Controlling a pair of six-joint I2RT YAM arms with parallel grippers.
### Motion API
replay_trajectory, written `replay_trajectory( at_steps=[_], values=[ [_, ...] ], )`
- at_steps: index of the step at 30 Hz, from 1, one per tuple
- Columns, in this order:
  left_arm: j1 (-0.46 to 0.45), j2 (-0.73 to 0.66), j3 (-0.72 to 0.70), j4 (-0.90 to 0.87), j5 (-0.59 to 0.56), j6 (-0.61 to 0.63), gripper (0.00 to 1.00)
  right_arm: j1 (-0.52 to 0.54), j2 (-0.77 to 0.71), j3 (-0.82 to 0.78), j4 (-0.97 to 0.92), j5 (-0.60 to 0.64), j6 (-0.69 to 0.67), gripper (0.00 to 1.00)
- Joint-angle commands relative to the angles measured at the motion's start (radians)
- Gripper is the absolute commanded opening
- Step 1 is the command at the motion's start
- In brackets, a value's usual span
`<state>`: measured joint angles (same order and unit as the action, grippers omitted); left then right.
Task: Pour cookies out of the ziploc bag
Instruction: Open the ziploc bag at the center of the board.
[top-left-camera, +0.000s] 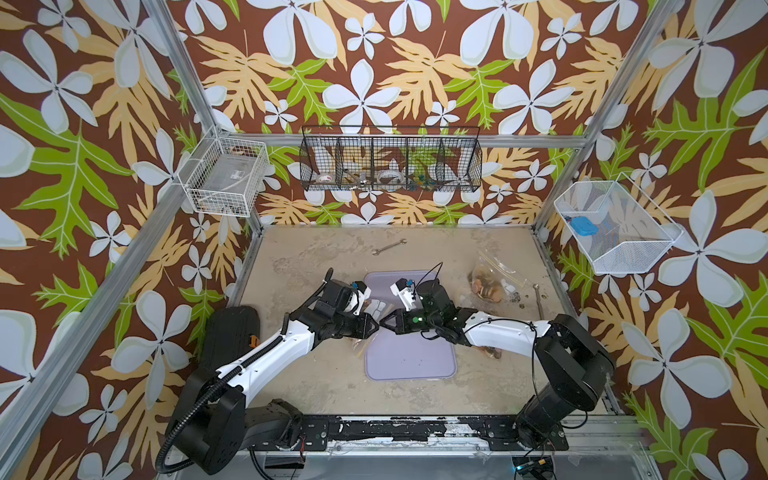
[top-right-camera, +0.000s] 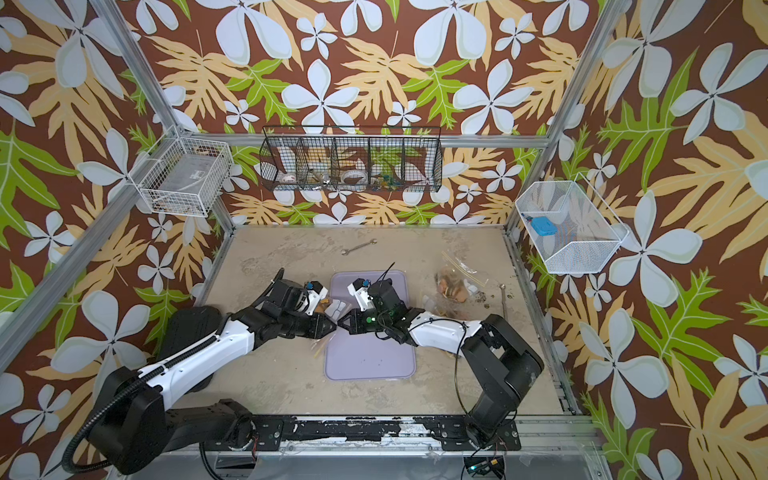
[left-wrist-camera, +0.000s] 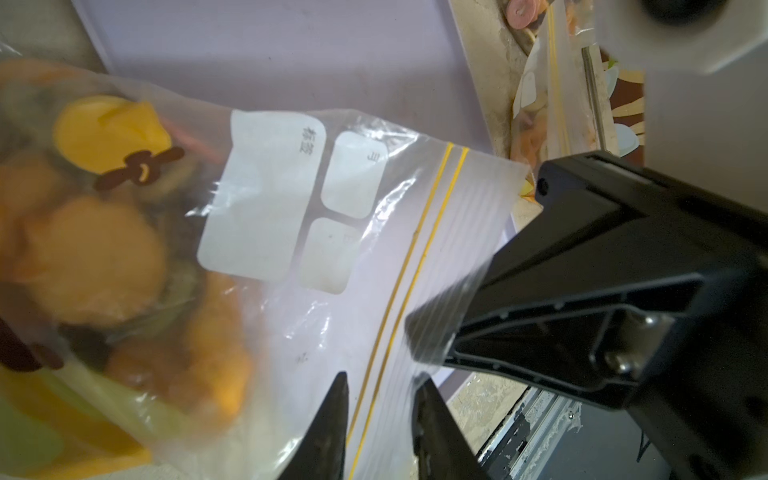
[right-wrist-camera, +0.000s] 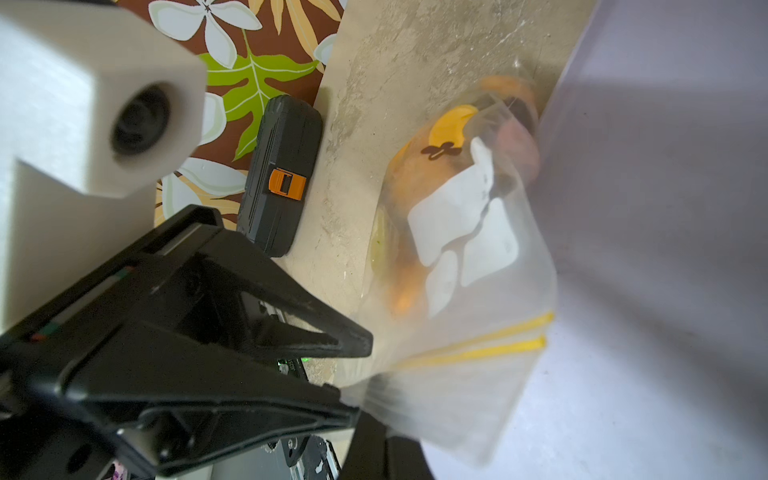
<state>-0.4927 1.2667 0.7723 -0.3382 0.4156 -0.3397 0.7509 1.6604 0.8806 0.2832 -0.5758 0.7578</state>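
Observation:
A clear ziploc bag (top-left-camera: 376, 307) with white label patches and a yellow zip strip hangs over the left edge of the lavender tray (top-left-camera: 411, 361), between the two arms. Blurred orange and dark cookies (left-wrist-camera: 95, 257) fill its lower part. My right gripper (right-wrist-camera: 386, 428) is shut on the bag's (right-wrist-camera: 478, 291) top lip. My left gripper (left-wrist-camera: 381, 378) straddles the same lip of the bag (left-wrist-camera: 374, 257), its jaws apart, with the zip strip running between them. In both top views the two grippers (top-left-camera: 374, 326) (top-right-camera: 344, 323) meet tip to tip.
A second bag of cookies (top-left-camera: 490, 282) lies at the back right, with crumbs and a spoon (top-left-camera: 539, 299) beside it. More cookies (top-left-camera: 492, 353) show under the right forearm. A wrench (top-left-camera: 388, 246) lies at the back. A black case (top-left-camera: 230, 332) sits at the left edge.

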Motion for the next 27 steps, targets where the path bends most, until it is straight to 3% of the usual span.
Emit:
replay_trajectory(
  at_steps=[1,6,14,19,24,27],
  values=[
    [-0.001,0.014,0.008,0.002,-0.019,0.012,0.2,-0.002,-0.011,-0.003,0.004,-0.01,-0.008,0.0],
    [-0.001,0.02,0.013,0.003,-0.018,0.018,0.17,-0.007,-0.017,-0.013,0.002,-0.007,-0.006,0.0],
    [-0.001,0.03,0.018,0.005,-0.013,0.031,0.01,-0.009,-0.008,0.002,-0.028,0.011,-0.021,0.0],
    [-0.001,0.047,0.026,0.004,-0.014,0.04,0.0,-0.009,0.001,0.033,-0.079,0.053,-0.028,0.0],
    [-0.001,0.053,0.029,0.01,-0.013,0.045,0.0,-0.009,-0.001,0.046,-0.065,0.031,-0.006,0.22],
    [-0.001,0.041,0.024,0.02,-0.016,0.044,0.0,-0.009,0.011,0.057,-0.057,0.019,0.006,0.24]
  ],
)
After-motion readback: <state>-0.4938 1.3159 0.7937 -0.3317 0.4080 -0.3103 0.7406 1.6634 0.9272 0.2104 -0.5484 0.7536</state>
